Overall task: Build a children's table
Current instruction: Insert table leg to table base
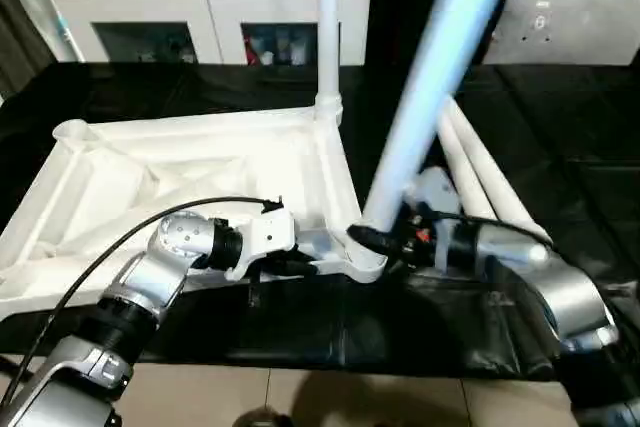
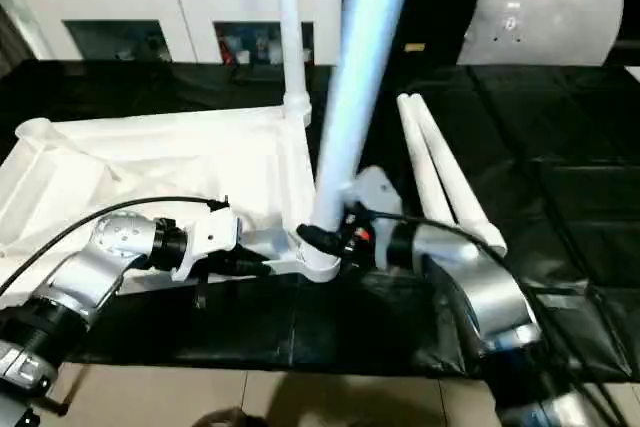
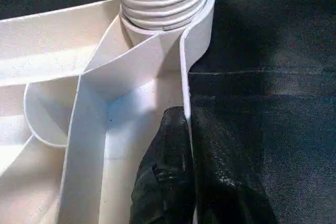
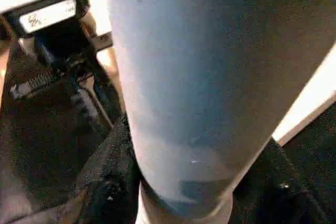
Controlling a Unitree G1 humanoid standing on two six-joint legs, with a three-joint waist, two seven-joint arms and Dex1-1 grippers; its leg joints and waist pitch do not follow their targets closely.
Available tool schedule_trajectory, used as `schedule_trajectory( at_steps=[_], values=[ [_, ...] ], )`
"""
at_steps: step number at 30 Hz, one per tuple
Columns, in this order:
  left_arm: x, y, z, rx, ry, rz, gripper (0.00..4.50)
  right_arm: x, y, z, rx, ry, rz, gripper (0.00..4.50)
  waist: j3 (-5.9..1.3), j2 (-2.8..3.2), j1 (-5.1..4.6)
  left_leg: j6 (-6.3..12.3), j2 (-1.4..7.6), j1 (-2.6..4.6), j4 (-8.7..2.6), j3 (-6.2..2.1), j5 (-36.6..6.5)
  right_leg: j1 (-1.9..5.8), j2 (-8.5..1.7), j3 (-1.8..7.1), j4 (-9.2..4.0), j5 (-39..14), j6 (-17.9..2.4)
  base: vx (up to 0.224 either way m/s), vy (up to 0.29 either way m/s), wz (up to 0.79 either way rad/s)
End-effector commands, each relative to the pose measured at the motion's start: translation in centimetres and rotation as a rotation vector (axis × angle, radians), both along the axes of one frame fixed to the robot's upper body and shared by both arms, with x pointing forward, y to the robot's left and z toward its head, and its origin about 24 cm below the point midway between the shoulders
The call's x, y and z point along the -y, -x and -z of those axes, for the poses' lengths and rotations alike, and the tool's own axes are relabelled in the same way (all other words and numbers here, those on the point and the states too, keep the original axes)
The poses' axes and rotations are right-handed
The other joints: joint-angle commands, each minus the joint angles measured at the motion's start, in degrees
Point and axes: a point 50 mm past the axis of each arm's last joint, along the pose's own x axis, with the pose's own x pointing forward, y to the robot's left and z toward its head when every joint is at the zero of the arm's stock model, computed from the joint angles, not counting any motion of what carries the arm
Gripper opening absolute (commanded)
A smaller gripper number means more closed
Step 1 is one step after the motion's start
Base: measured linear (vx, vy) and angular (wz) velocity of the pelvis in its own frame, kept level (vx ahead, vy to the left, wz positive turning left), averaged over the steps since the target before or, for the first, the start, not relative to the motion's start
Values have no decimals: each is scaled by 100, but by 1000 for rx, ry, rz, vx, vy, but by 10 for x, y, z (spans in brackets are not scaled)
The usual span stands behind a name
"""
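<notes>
Black cover; right hand grips leg.

Held leg's upper end beyond the top edge

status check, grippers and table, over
Left gripper shut on tabletop rim. Right gripper shut on leg in near corner socket. One leg standing, two spare legs alongside. Nothing blocking.

No readable words, numbers or brand names appear anywhere. A small white label sits on a black part close to the right claw, carrying a dark printed mark too blurred to make out. A pale panel behind the desk bears a tiny illegible symbol.
</notes>
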Motion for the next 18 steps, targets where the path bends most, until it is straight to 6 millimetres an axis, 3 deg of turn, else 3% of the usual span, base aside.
schedule_trajectory(
  at_steps=[1, 2, 3, 5, 8, 10, 12, 14, 18],
  values=[
    [3, -5, -12, 62, -19, 46, 0, 7, 21, 49, -236, 138, -40, 189, -140, -7, -101, -219, 470, 297, -474, -379, -3085, -92, -760, 318, -797, -4155, -314, 0, 0, 0],
    [3, -6, -13, 66, -22, 50, 0, 6, 23, 50, -249, 144, -64, 189, -99, -46, -131, -254, 498, 286, -528, -404, -3243, -95, -752, 326, -785, -4011, -318, 0, 0, 0],
    [4, -6, -15, 69, -23, 57, 0, 5, 26, 53, -266, 146, -90, 189, -113, -41, -137, -270, 515, 280, -565, -412, -3243, -63, -762, 354, -755, -3750, -375, 0, 0, 0],
    [4, -7, -17, 71, -23, 62, 0, 4, 28, 55, -278, 149, -104, 189, -161, -44, -126, -208, 526, 242, -601, -389, -2952, -3, -777, 397, -704, -3190, -548, 0, 0, 0],
    [4, -9, -21, 75, -25, 68, 0, 3, 30, 58, -289, 155, -130, 189, -111, -76, -130, -98, 534, 190, -632, -365, -2691, 7, -797, 434, -664, -2777, -779, 0, 0, 0],
    [2, -14, -25, 87, -34, 76, 0, -2, 34, 57, -301, 128, -164, 189, -50, -89, -144, -117, 541, 190, -661, -369, -2790, -3, -798, 440, -660, -2716, -828, 0, 0, 0],
    [2, -15, -26, 90, -36, 78, 0, -3, 35, 57, -303, 122, -172, 189, -41, -100, -145, -149, 547, 200, -668, -376, -2847, -2, -807, 444, -659, -2743, -832, 0, 0, 0],
    [1, -21, -31, 97, -39, 72, 0, -6, 38, 58, -300, 119, -194, 189, 33, -134, -152, -134, 528, 204, -668, -372, -2900, -24, -832, 457, -697, -3041, -771, 0, 0, 0],
    [-8, -30, -37, 115, -57, 34, 0, -13, 37, 57, -292, 97, -203, 189, 87, -145, -151, -170, 535, 227, -688, -410, -3053, -40, -859, 450, -746, -3601, -620, 0, 0, 0]
  ],
)
